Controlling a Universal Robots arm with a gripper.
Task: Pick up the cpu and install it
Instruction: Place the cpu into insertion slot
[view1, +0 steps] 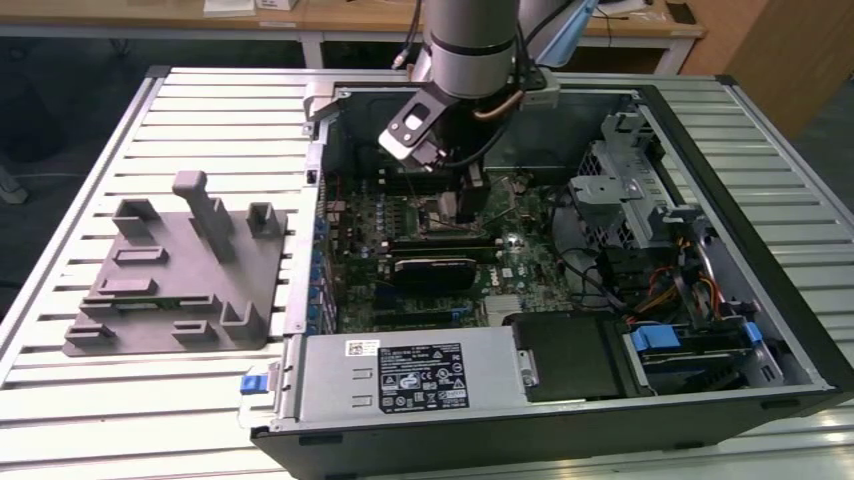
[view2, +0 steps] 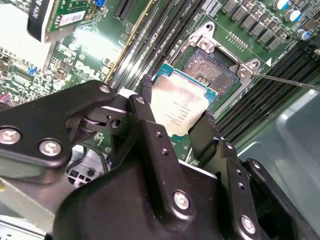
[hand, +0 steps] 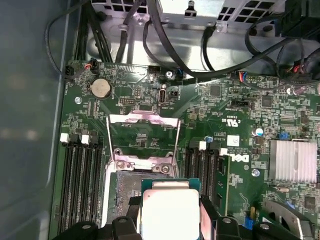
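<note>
One chip is all I carry: the cpu (view2: 186, 114) sits pinched by opposite edges between my two black fingers (view2: 146, 107), so my pincer (view2: 177, 102) is closed on it and nothing else. I hold it flat with the silver top facing my wrist, which leaves the underside free for the contacts below.

In both wrist views it hangs just beside and partly over the socket (view2: 212, 62), not inside it; its green rim overlaps the socket's metal frame, so I judge it hovering rather than seated. In the first wrist view the load plate (hand: 143, 136) is swung up and back; the thin lever (view2: 286, 80) is released to one side; that is why the contact field lies bare and ready. Dark memory slots (hand: 80, 185) flank the socket on both sides, so an edge grip keeps my fingers clear of them.

From the exterior view my arm (view1: 467, 40) reaches down into the open computer case (view1: 534, 440), over the green motherboard (view1: 523, 250). The grey holder (view1: 160, 290) lies on the slatted bench (view1: 160, 400) at the exterior view's left, well apart from me; the power supply box (view1: 400, 375) fills the case's near edge. By my judgement the picking is done and the seating is not.
</note>
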